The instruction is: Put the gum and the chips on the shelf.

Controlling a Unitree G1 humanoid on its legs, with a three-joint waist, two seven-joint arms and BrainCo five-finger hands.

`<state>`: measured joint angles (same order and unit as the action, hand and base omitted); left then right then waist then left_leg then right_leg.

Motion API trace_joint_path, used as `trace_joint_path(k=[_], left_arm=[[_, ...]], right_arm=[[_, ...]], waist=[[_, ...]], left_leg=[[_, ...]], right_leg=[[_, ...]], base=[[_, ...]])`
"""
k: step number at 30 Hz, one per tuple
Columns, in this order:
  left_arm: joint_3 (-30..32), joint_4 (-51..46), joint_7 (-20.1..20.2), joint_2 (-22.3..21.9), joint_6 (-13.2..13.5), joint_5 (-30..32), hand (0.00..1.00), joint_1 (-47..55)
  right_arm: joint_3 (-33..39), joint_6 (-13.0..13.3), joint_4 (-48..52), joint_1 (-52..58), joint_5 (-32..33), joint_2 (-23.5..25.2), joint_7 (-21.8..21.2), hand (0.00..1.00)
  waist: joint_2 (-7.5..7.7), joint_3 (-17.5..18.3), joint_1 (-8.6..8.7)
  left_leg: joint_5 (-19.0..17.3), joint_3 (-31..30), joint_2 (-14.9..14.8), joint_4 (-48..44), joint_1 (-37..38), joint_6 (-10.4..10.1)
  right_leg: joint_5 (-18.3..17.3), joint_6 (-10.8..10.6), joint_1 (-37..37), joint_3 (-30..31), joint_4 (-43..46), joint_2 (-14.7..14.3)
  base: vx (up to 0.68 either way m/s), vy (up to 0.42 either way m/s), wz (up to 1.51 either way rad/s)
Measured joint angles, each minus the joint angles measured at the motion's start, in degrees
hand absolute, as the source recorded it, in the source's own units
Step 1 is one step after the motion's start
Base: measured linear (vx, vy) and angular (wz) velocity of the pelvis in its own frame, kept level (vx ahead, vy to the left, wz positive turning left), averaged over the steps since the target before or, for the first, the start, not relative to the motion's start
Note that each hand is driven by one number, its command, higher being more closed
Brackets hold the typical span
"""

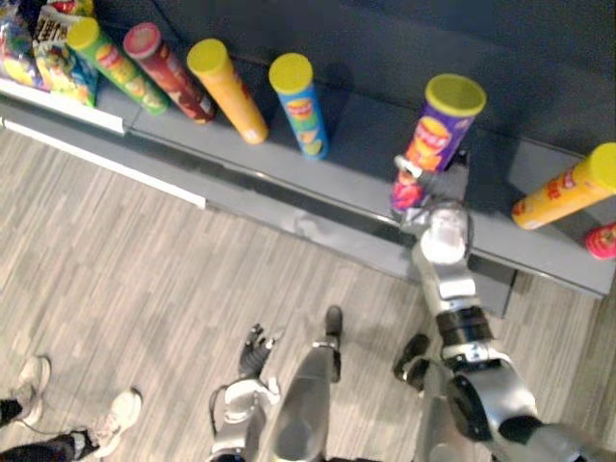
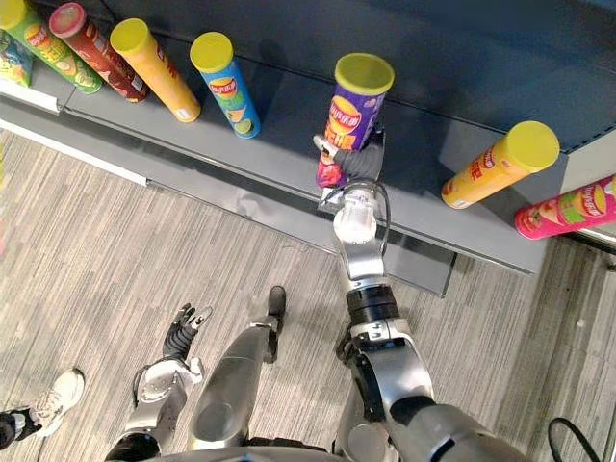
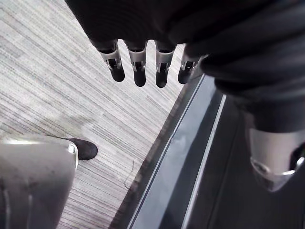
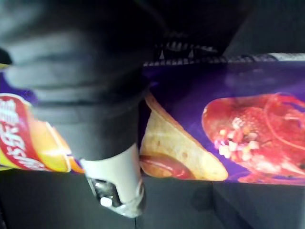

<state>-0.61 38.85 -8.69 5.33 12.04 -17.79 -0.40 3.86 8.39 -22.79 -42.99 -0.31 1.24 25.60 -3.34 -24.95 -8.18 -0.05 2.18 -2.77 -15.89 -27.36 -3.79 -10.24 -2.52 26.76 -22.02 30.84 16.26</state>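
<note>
A purple chips can (image 2: 357, 100) with a yellow lid is held upright just above the low grey shelf (image 2: 289, 125). My right hand (image 2: 358, 166) is shut on its lower part, with the thumb across the label. In the right wrist view the purple can (image 4: 228, 95) lies right behind the thumb (image 4: 114, 181). The can's base is hidden by the hand. My left hand (image 2: 183, 329) hangs low over the floor, well short of the shelf, with its fingers (image 3: 138, 69) straight and holding nothing.
Green (image 1: 111, 60), dark red (image 1: 168, 72), yellow (image 1: 229, 89) and blue (image 1: 300, 101) cans stand along the shelf to the left, with snack bags (image 1: 38, 48) beyond. To the right are a yellow can (image 2: 496, 166) and a pink one (image 2: 568, 207). A person's shoes (image 1: 115, 419) are on the floor at lower left.
</note>
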Motion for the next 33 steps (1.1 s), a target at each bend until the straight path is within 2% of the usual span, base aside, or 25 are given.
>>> trace_joint_path(k=[3,11,13,18,22,26,33], left_arm=[[-0.2,-0.6,-0.1,-1.1,0.0,0.0,0.00,-0.1],[-0.7,-1.0,-0.1,-2.0,0.4,-0.1,0.00,-2.0],[-1.5,-1.1,0.0,-2.7,0.5,-0.1,0.00,-2.4],[-1.8,-1.9,-0.2,-3.0,0.5,-0.3,0.00,-2.8],[-1.9,-4.5,-0.6,-3.1,0.7,-2.2,0.00,-2.9],[-1.9,-4.6,-1.0,-3.5,0.8,-2.3,0.00,-4.1],[-1.8,-5.6,-1.2,-5.4,1.1,-2.3,0.00,-4.2]], right_arm=[[2.3,-0.2,0.0,-1.6,0.1,0.0,1.6,1.00],[5.2,-0.2,-0.2,-4.5,0.3,-0.2,1.9,1.00],[6.1,-0.2,-0.2,-4.8,0.3,-0.2,2.9,1.00],[7.1,-0.2,-0.2,-7.0,0.0,-0.2,6.2,1.00],[7.1,-0.2,-0.2,-8.6,-4.4,0.2,9.0,1.00],[7.0,-0.2,-0.2,-9.5,-4.5,0.4,9.7,1.00],[7.0,-0.6,-0.2,-9.8,-6.6,1.2,10.8,1.00]], waist=[[-0.43,-0.2,-0.12],[-1.52,-1.0,-0.69],[-2.17,-1.3,-1.28],[-2.45,-1.4,-1.54],[-2.52,-1.4,-2.20],[-3.22,-1.4,-2.88],[-3.62,-1.4,-2.96]], left_leg=[[-0.5,0.0,0.0,-0.5,-0.5,-0.1],[-1.4,0.4,-0.8,-2.4,-3.6,-0.2],[-1.4,0.3,-0.8,-2.5,-3.7,-0.2],[-1.4,0.4,-0.9,-3.6,-6.3,-0.2],[-1.4,0.3,-0.8,-4.5,-7.8,-0.1],[-1.7,0.3,-0.8,-5.1,-9.1,-0.4],[-1.6,0.7,-0.9,-6.7,-12.0,0.0]], right_leg=[[-0.5,0.0,0.2,-0.2,0.4,0.1],[-1.4,0.6,3.1,-0.3,2.2,0.2],[-1.6,0.7,3.3,-0.4,2.4,0.2],[-2.7,0.8,5.3,-1.4,4.3,1.1],[-3.3,0.9,6.7,-1.8,5.5,1.7],[-3.6,1.1,7.7,-2.0,6.2,1.9],[-4.2,1.3,10.3,-2.1,8.1,2.7]], base=[[0.05,-0.036,0.05],[0.02,-0.048,0.00],[0.03,-0.053,0.00],[0.02,-0.045,0.13],[0.03,-0.043,0.09],[0.01,-0.034,0.05],[0.01,-0.042,0.04]])
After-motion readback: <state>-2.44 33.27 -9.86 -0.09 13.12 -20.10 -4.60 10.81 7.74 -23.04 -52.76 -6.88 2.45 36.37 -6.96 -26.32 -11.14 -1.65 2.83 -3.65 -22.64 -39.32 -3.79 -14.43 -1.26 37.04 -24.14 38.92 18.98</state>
